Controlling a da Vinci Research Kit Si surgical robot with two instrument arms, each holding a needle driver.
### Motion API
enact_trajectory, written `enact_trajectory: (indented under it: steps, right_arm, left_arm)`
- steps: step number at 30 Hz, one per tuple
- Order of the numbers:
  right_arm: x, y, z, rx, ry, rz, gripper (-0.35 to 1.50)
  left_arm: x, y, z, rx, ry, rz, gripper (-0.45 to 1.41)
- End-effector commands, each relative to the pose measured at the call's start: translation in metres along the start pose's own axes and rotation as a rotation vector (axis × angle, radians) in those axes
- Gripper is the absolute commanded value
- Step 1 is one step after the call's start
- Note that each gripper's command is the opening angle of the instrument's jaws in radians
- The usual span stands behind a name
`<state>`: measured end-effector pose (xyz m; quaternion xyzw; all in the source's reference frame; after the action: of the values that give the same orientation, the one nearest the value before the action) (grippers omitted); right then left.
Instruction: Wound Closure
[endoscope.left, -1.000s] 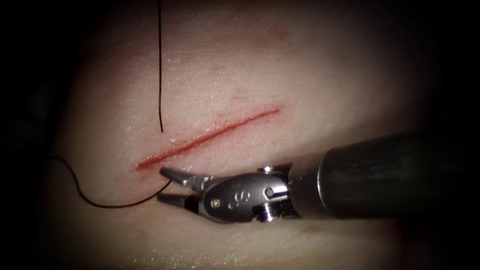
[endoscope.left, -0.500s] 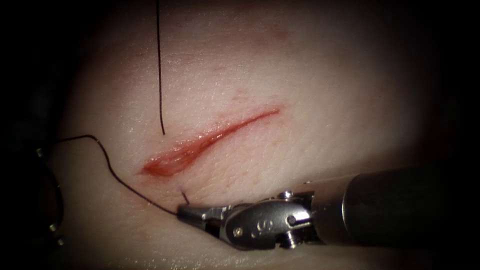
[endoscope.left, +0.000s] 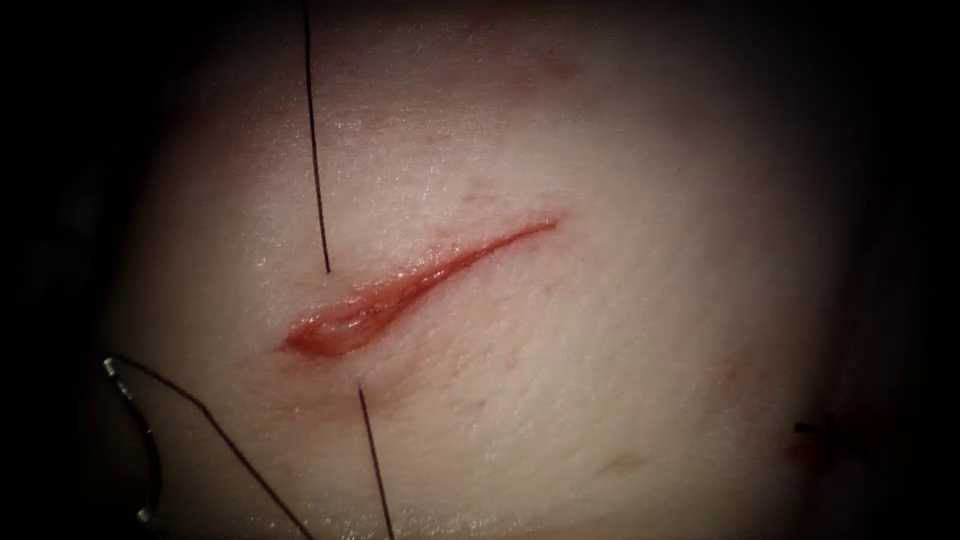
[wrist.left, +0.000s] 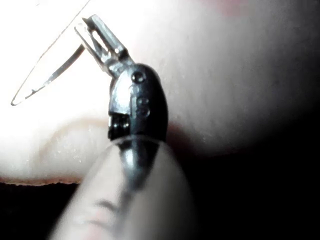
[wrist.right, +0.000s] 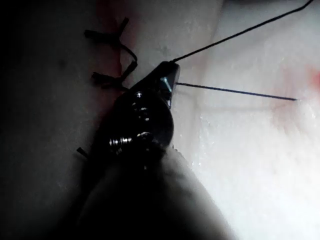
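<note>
gaping at its lower left end, the cut (endoscope.left: 400, 290) carries thread (endoscope.left: 375, 460) through both lips. the needle (endoscope.left: 140, 440) lies out of the tissue (endoscope.left: 620, 330), left of the cut, clenched near its tip by the left tool (wrist.left: 100, 37). the right tool (wrist.right: 167, 82) grips thread; an even, gentle pull seems wise.

The cut (endoscope.left: 420, 285) is running aslant across the middle of the tissue (endoscope.left: 620, 330). One strand of thread (endoscope.left: 316, 140) is lying on the tissue left of the cut, ending just beside its lower end. Another strand is leaving the tissue just right of that end. The needle (endoscope.left: 140, 440) is sitting at the far left, off the tissue, in the left claw (wrist.left: 99, 36). The right claw (wrist.right: 169, 82) is clamping thread.
</note>
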<state>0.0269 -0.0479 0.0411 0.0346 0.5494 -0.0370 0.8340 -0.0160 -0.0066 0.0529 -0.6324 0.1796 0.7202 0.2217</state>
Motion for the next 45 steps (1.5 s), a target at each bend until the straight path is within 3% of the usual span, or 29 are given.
enact_trajectory:
  steps: [1,5,8,9,11,14,21,31,34,45]
  right_arm:
    - [0.0012,-0.0024,0.0001,0.017,0.005,0.007,-0.35]
    - [0.003,-0.004,-0.0001,0.04,0.031,0.01,-0.35]
    - [0.0033,-0.0036,0.0005,0.043,0.036,0.014,-0.35]
    - [0.0032,-0.0033,0.0007,0.041,0.034,0.017,-0.21]
    - [0.0026,-0.0021,0.0012,0.02,0.047,0.03,0.41]
    - [0.0015,-0.0001,0.0014,-0.003,0.066,0.048,0.91]
    - [-0.0002,0.0053,-0.0005,-0.081,0.14,0.08,1.25]
    - [-0.001,0.01,-0.0016,-0.121,0.133,-0.002,1.21]
    - [-0.0022,0.0118,-0.0003,-0.158,0.112,-0.02,1.14]
    - [-0.0062,0.0153,0.006,-0.219,0.065,-0.027,1.04]
  left_arm:
    - [-0.0003,0.0015,0.0003,-0.001,0.001,-0.002,-0.45]
    - [-0.0001,0.0027,0.0005,-0.002,0.008,0.0,-0.45]
    - [-0.0003,0.0029,0.0009,-0.004,0.012,-0.004,-0.45]
    - [-0.0004,0.0028,0.001,-0.005,0.012,-0.005,-0.45]
    - [-0.0006,0.0025,0.0012,-0.007,0.014,-0.007,-0.45]
    - [-0.0011,0.0019,0.0013,-0.011,0.016,-0.011,-0.45]
    - [-0.0019,-0.0008,-0.0006,0.023,-0.026,-0.029,-0.45]
    - [-0.0018,-0.007,-0.0056,0.129,-0.081,0.021,-0.45]
    - [-0.0017,-0.0081,-0.0065,0.164,-0.101,0.028,-0.45]
    - [-0.0024,-0.0082,-0.0055,0.159,-0.091,0.041,-0.45]
